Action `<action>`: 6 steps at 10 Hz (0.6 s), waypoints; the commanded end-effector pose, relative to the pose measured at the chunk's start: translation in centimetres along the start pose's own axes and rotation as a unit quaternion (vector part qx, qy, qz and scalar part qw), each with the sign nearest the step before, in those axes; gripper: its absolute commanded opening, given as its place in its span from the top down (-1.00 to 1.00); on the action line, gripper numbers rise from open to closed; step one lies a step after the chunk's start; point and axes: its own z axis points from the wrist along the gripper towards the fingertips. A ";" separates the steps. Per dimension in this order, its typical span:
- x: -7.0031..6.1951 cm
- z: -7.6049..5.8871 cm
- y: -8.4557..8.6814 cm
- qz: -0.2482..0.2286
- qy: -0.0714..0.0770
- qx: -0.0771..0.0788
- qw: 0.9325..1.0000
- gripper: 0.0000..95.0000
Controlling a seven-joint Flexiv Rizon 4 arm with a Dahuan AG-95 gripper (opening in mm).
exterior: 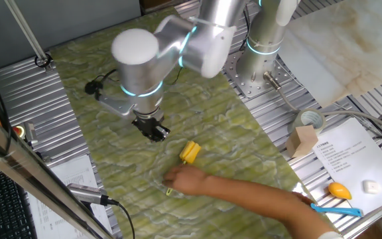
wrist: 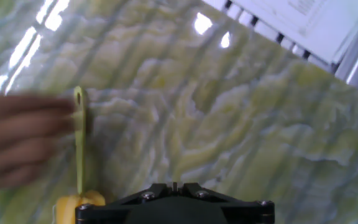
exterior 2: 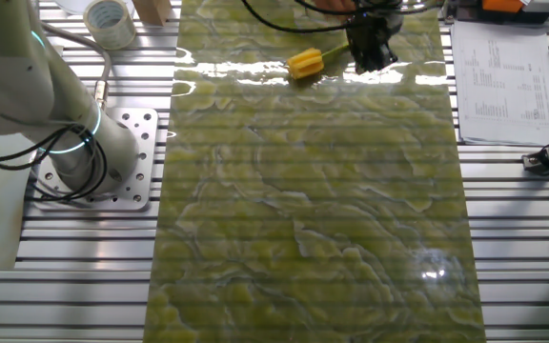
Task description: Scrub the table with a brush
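Your gripper [exterior: 152, 130] hangs above the table [exterior: 231, 153]; jaw state cannot be told. Brush [exterior: 190, 152] lies just beside, handle pointing away, a person's hand [exterior: 188, 179] on it.

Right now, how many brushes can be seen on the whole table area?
1 clearly: the yellow brush on the green table, handle under a person's hand. Others may be hidden.

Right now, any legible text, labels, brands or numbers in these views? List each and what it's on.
None can be read.
White printed sheet right of the yellow-green marbled table: lines of print, too small.
White printed page in the other fixed view: dense print, blurred.
Paper sheet under the grey cable: print too small.
Yellow block-headed brush and roll of clear tape: no visible marking.
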 end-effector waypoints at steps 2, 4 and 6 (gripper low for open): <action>0.1 0.1 -0.1 0.100 -0.024 -0.003 0.995 1.00; 0.1 0.1 -0.1 0.173 -0.033 -0.014 0.984 0.60; 0.1 0.1 -0.1 0.221 -0.033 -0.015 0.975 0.60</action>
